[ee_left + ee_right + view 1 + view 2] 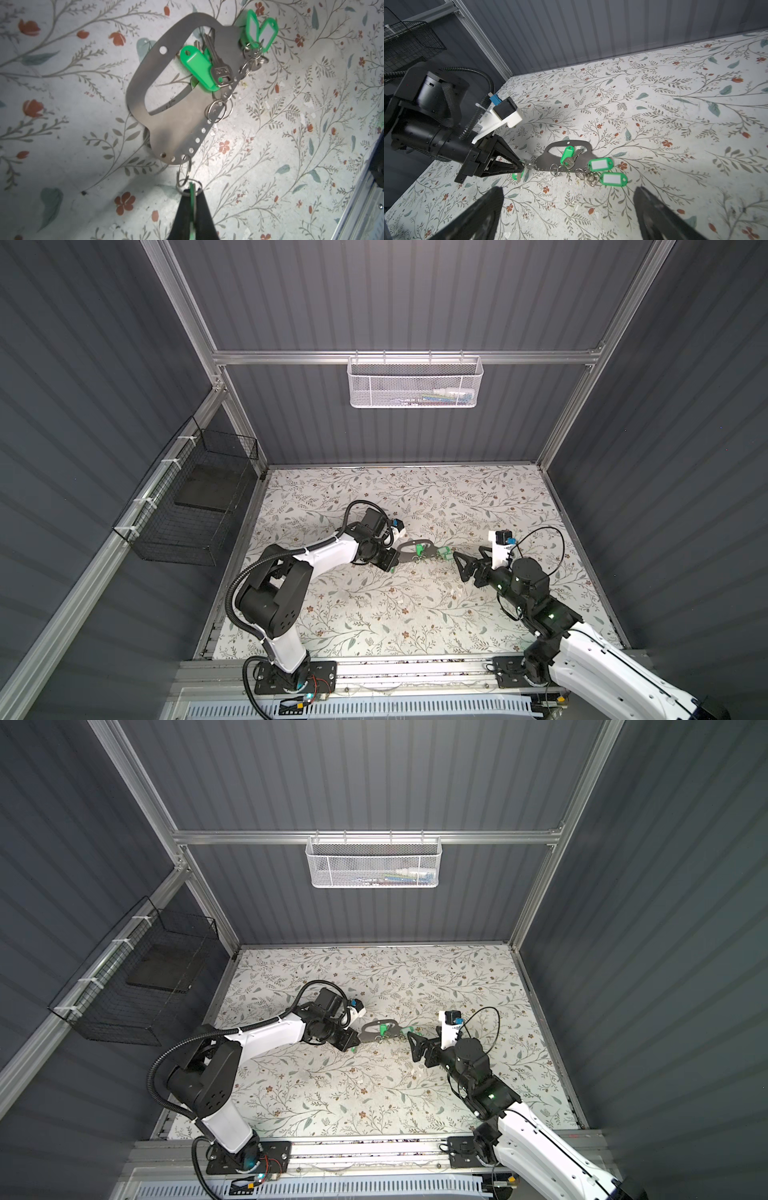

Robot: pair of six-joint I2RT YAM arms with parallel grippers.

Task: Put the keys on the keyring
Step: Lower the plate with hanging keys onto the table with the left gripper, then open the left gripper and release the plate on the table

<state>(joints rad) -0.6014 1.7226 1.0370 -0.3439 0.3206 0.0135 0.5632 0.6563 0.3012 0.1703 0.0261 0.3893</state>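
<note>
Nearest, along the front rail: left arm base and right arm base, bolted down well apart.

Next in, over the floral table: right gripper. Stands released, jaws spread wide, grasps nothing. Points toward the keyring's right end, near it but clear of it.

About level, on the left: left gripper. Pinches the held green tag edge-on between clenched jaws. From that tag: a small split ring linked to a second split ring, threaded through an end hole of the keyring.

Just beyond, near the table's middle, between the two grippers: keyring, a dark grey flat D-shaped loop with a row of small holes along one edge. Seems to lie on the table in the right wrist view.
- Across its opening: plain green tag, blank side up, partly under a silver key.
- On the holed edge: pair of split rings.
- At the end toward the right gripper: first labelled tag and second labelled tag, white windows up, side by side, joined to a ring cluster. Threaded through a hole or not: cannot tell.

Farther, on the left wall: black wire basket with a dark slab inside.

Farthest, hung on the rear rail: white mesh basket, contents too small to tell.
</note>
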